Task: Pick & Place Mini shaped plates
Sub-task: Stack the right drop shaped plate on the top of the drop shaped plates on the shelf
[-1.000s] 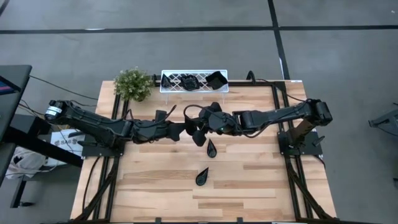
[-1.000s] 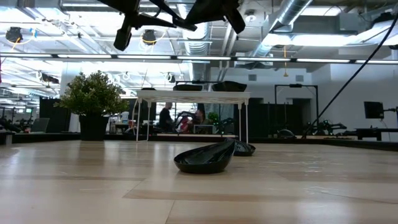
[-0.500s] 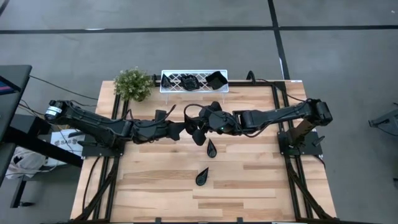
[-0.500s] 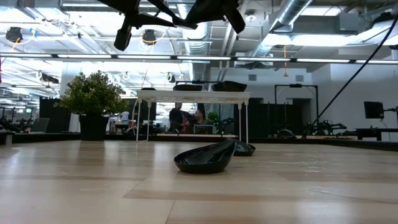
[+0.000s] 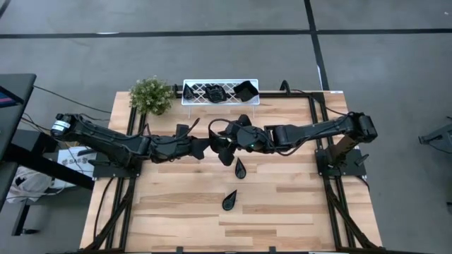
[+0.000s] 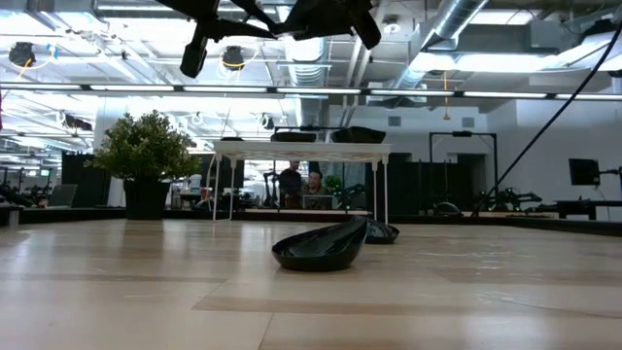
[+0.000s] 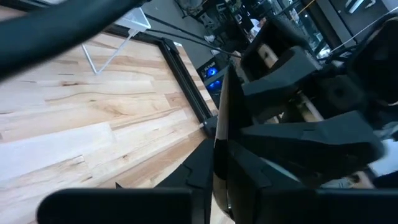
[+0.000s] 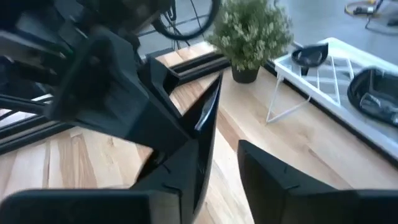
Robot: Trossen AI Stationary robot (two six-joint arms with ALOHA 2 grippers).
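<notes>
1. Both arms reach in from opposite sides of the worktop [image 5: 176,204] and meet above its middle, clear of the surface. In the low view they show only at the top edge of the picture.
2. The left end effector [image 7: 217,186] has its fingers clamped on the held plate [image 7: 219,118], a thin glossy black dish seen edge-on and standing upright between them.
3. The right end effector [image 8: 224,180] is at the same dish from the other side. Its fingers stand apart: the dish lies against one finger and a clear gap shows between the dish and the other finger [image 8: 280,180].
4. In the high view the two end effectors and the dish merge into one dark cluster, so the dish's outline cannot be made out there.
5. The near teardrop plate [image 5: 229,200] lies on the bare wood towards the front edge of the worktop.
6. The middle teardrop plate [image 5: 240,168] lies just in front of the meeting end effectors, apart from the near one.
7. The white tray [image 5: 233,99] stands on thin legs at the back edge of the worktop. It carries several black dishes, among them the square dish [image 5: 245,89] at its right end.
8. The potted plant [image 5: 150,95] stands beside the tray's left end.
9. People [image 6: 301,185] show in the room beyond the worktop.
</notes>
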